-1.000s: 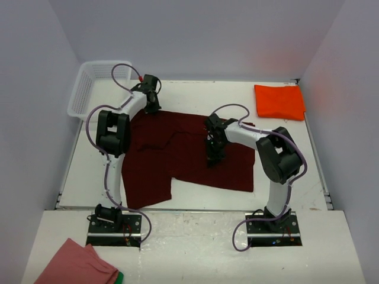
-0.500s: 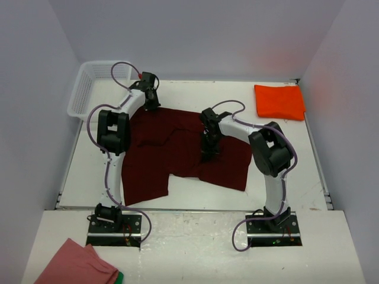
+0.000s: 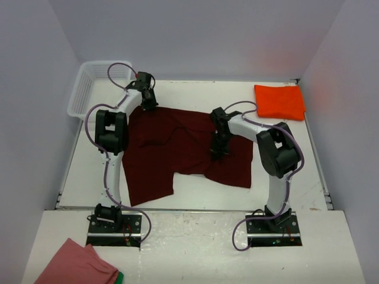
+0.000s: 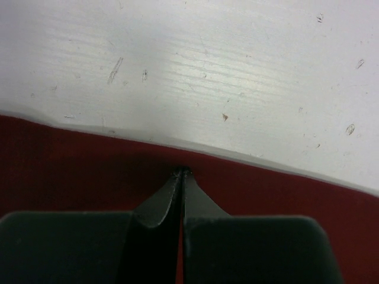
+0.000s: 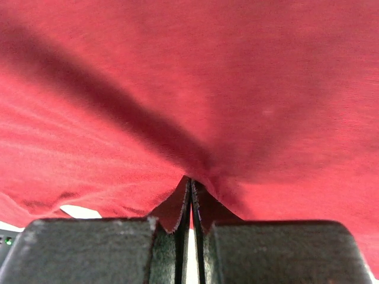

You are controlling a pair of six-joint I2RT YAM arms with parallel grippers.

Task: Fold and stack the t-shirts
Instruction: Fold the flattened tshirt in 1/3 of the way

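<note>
white table [image 3: 195, 93] noted: maroon t-shirt [image 3: 160, 160] is spread at its middle, clamped at the far hem by the left gripper [image 4: 182, 174], mid-cloth by the right gripper [image 5: 190, 183] (orange t-shirt [image 3: 279, 101] folded, far right corner).

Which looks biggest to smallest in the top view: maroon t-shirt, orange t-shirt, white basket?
1. maroon t-shirt, spread out, clearly largest.
2. white basket.
3. orange t-shirt, folded, though these last two look close.
</note>
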